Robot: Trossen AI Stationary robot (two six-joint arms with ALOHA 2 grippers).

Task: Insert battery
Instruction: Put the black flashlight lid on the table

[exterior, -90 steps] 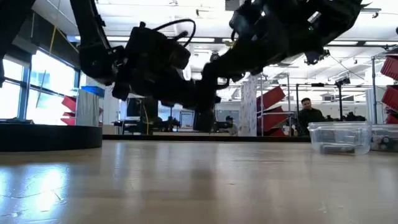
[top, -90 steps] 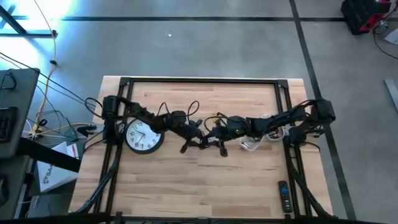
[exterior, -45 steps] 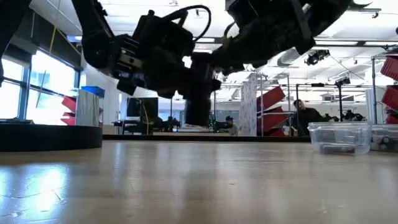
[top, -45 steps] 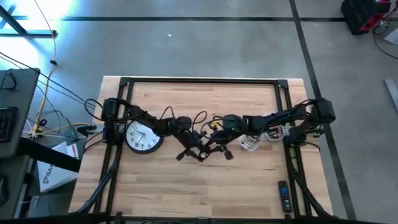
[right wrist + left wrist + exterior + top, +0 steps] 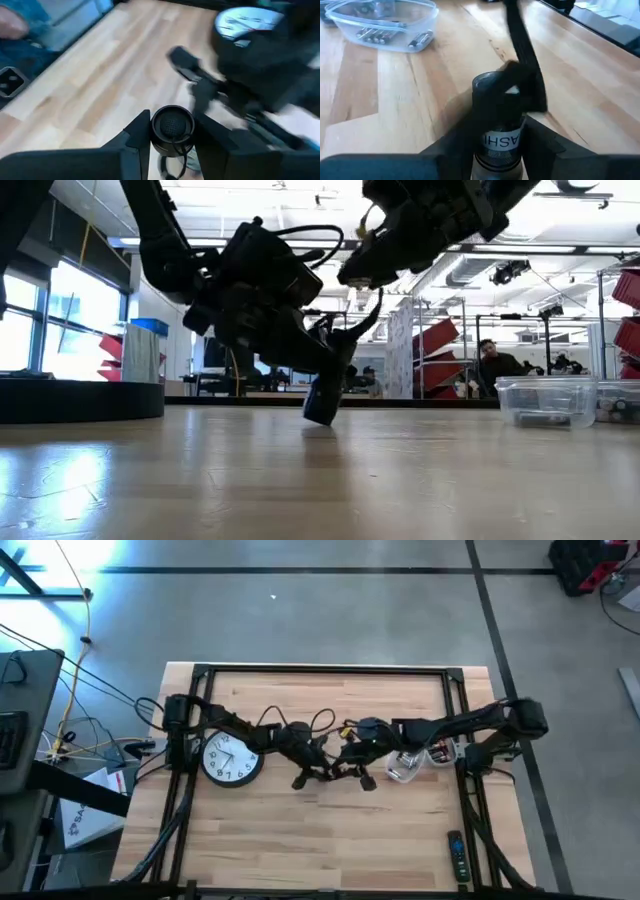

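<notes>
Wooden table (image 5: 330, 830) is filling the lower middle of the high view. At its centre the left gripper (image 5: 502, 145) is clamping a dark flashlight (image 5: 322, 398), tilted, tip touching the wood. Meeting it, the right gripper (image 5: 172, 145) is pinching that flashlight's round end cap (image 5: 172, 127). Farther right, batteries are lying in a clear container (image 5: 405, 768).

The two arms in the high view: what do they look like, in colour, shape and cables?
Both the left arm and the right arm are dark, slim and jointed. Loose black cables loop above the left arm's wrist. Near the right arm's wrist small yellow and red wire parts show. Each ends in two dark fingers.
</notes>
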